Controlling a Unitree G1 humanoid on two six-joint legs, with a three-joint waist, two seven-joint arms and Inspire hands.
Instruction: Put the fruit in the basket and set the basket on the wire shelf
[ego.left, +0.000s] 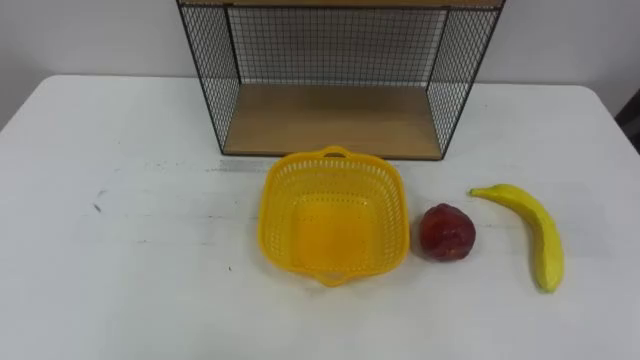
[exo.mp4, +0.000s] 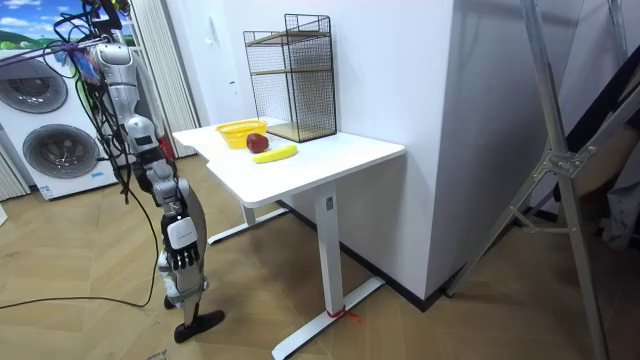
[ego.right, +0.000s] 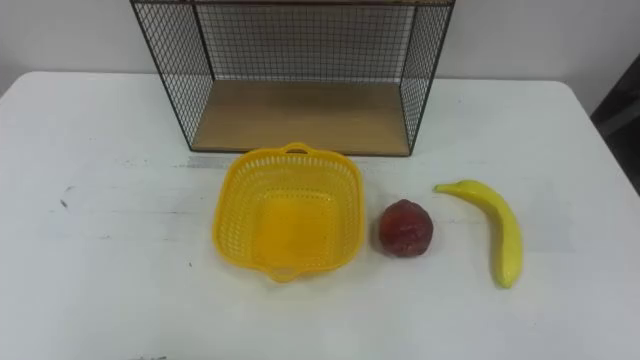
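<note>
One red fruit and one banana right of yellow basket.

Quick count: one counter, one yellow basket on it, one dark red fruit just right of that, one banana further right, so two fruits total. One wire shelf at the far side.

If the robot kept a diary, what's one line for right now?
basket: empty, on table before wire shelf | red fruit: on table, right of basket | banana: farthest right | stage: nothing loaded yet
</note>
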